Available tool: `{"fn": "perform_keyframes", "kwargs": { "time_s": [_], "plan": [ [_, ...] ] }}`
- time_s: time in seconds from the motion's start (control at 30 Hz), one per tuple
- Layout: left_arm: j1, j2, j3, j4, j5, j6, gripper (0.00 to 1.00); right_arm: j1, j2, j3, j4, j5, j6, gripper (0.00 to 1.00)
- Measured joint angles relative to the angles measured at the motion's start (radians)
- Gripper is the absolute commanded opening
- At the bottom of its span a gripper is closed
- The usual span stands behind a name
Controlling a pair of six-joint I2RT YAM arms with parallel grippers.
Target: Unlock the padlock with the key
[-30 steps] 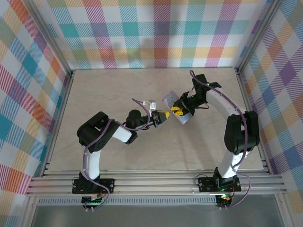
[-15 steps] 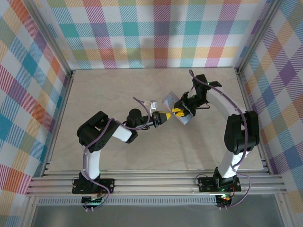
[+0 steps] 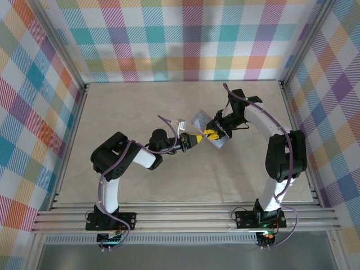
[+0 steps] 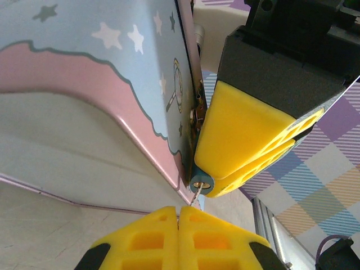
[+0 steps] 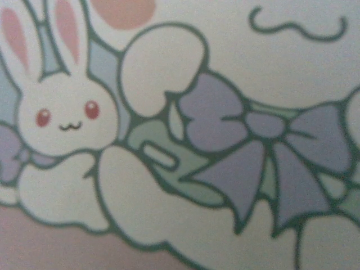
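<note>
Left arm (image 3: 121,160): base at the near left, elbow folded, forearm reaching right and slightly away to the middle of the table (image 3: 129,107). Right arm (image 3: 284,157): rising from the near right, arching over and bending back leftward, wrist turned toward the left arm. The two tools meet tip to tip at mid-table, against a tilted pastel tin (image 3: 201,119); whether the tin rests on the table cannot be told.

Padlock (image 4: 202,184): small, with a blue ring round its keyhole end, set at the tin's lower edge beside the hasp. It lies directly ahead of the left gripper (image 4: 179,211), just apart from its tips. Key (image 4: 194,198): its thin shaft bridges that gap and meets the brass keyhole; how deep it sits cannot be told.

Left gripper: clenched, yellow pads pressed flat together on the key, whose head is hidden between them. Right gripper (image 4: 216,183): yellow fingers drawn nearly together, clamped on the padlock's body against the tin's edge; the blue end shows at the fingertips and the rest is covered.

Right wrist view: close and blurred, the tin's printed face with a rabbit (image 5: 62,112) and a bow (image 5: 264,140).
</note>
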Motion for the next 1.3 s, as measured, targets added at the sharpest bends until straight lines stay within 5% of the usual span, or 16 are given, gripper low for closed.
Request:
{"fn": "perform_keyframes", "kwargs": {
  "time_s": [1.3],
  "plan": [
    [0.000,-0.040,-0.045,-0.005,0.009,-0.066,0.00,0.021,0.023,0.034,-0.052,0.016,-0.032,0.00]
  ]
}}
